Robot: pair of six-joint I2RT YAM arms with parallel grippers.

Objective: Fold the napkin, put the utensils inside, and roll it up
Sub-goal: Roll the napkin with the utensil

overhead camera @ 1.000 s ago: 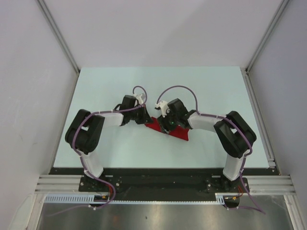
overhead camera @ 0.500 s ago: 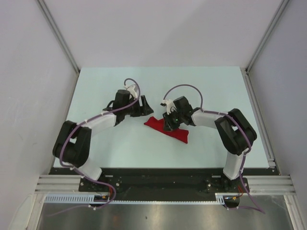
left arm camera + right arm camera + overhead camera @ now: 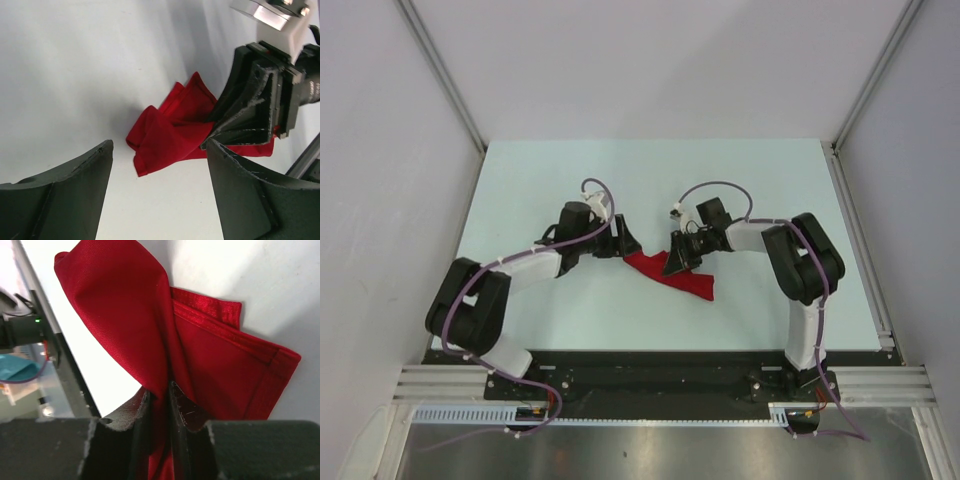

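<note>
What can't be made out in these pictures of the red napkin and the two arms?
Utensil: seen in no view; whether the napkin covers one cannot be told.
Napkin's folds, top view: too small, partly under the right pincer.
Napkin's far end, left wrist view: hidden behind the right pincer.

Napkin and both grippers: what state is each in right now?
napkin: crumpled in loose folds on the table, one fold pinched by the right gripper.
left gripper: open, holding nothing, close to one end of the napkin.
right gripper: shut on the napkin.
</note>
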